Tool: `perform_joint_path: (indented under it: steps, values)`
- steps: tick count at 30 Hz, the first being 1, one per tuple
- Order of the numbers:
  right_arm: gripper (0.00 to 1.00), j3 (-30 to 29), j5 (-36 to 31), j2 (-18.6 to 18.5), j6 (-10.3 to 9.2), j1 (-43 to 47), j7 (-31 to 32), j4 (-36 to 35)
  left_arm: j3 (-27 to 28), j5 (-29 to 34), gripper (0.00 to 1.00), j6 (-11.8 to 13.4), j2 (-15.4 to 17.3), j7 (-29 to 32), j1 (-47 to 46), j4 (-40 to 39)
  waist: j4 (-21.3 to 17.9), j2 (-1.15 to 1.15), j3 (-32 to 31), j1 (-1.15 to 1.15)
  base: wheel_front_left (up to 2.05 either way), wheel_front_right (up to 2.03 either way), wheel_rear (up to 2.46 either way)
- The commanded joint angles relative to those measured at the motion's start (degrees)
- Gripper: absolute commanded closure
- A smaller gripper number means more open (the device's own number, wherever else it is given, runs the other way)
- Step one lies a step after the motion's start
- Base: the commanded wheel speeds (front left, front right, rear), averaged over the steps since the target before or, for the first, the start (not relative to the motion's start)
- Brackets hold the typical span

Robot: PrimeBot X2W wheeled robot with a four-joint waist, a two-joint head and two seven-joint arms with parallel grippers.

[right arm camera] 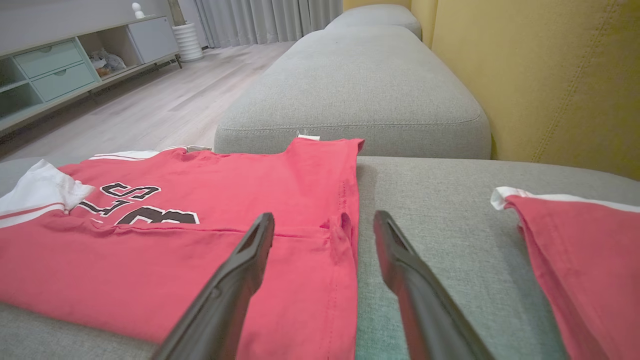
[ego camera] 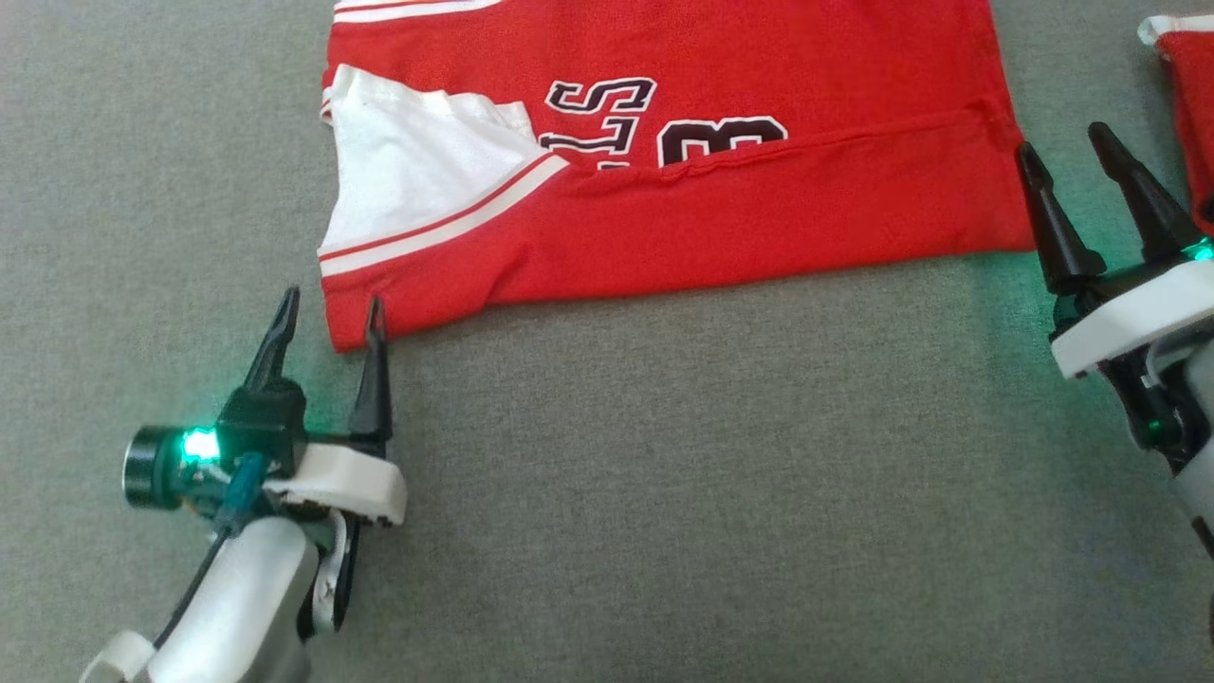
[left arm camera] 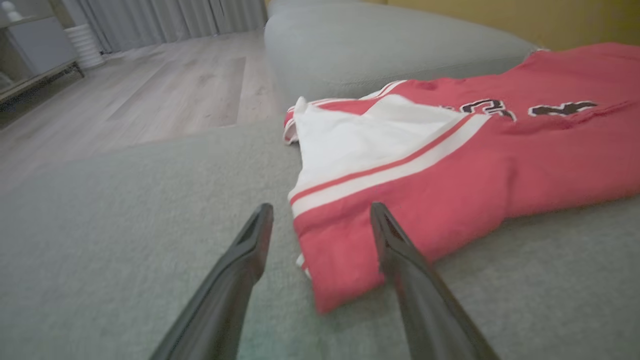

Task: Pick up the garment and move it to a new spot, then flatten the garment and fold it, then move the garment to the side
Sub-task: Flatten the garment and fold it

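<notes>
- Garment (ego camera: 759, 218), a red jersey with a white striped sleeve, lies flat on the grey sofa cushion (ego camera: 664, 493); the head view's top edge cuts off its far part.
- A fold along its near side hides the lower half of the black lettering.
- Its long axis runs left to right across the head view, with the sleeve end toward the robot's left and the plain red end toward its right.
- Left claw (ego camera: 332, 302) has its fingers spread apart and holds nothing; the left wrist view shows the garment's near left corner lying between them, though contact cannot be judged.
- Right claw (ego camera: 1064, 142) is likewise spread and empty, straddling the garment's right edge.
- A second red piece (ego camera: 1190, 95) with white trim lies apart on the right; whether it belongs to the garment cannot be told.
- The right wrist view adds a neighbouring cushion (right arm camera: 350, 85) and a yellow backrest (right arm camera: 540, 75).
</notes>
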Motion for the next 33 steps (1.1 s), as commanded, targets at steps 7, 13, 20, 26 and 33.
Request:
perform_joint_path:
  steps: [7, 13, 20, 26, 33]
  values:
    - [0.0, -0.42, -0.78, -0.8, 0.39, 2.28, -0.63, -1.63, 2.6, -1.34, 0.0, 0.44, 0.67, 1.07, -0.73, 1.98, -0.11, 0.0, 0.61, 0.01, 0.0, 0.0, 0.0]
    - [0.0, -0.42, -0.67, -1.18, 0.39, 2.53, -0.63, -1.23, 0.11, -2.36, 1.0, -2.15, 0.16, 5.55, -1.2, 4.42, 0.21, 0.0, 0.64, 0.01, 0.0, 0.0, 0.0]
    - [0.0, -0.67, 1.81, -1.01, 0.39, 4.28, -0.63, 1.98, -1.44, -1.32, 1.0, -2.74, 0.78, 5.32, -1.22, -0.07, 1.87, 0.0, -0.68, 0.01, 0.0, 0.0, 0.0]
    - [0.0, 2.58, 5.51, -0.76, 0.39, 3.64, 0.76, 6.43, -1.85, -0.42, 1.0, -2.54, 1.76, 5.28, -1.94, -2.88, 2.89, 0.0, -0.63, 0.01, 0.0, 0.0, 0.0]
    - [1.0, 7.64, 10.24, -1.54, 0.39, 2.41, 3.4, 8.43, -2.19, -0.22, 1.0, -2.54, 2.35, 4.86, -1.87, -3.74, 3.61, 0.0, -1.11, 0.01, 0.0, 0.0, 0.0]
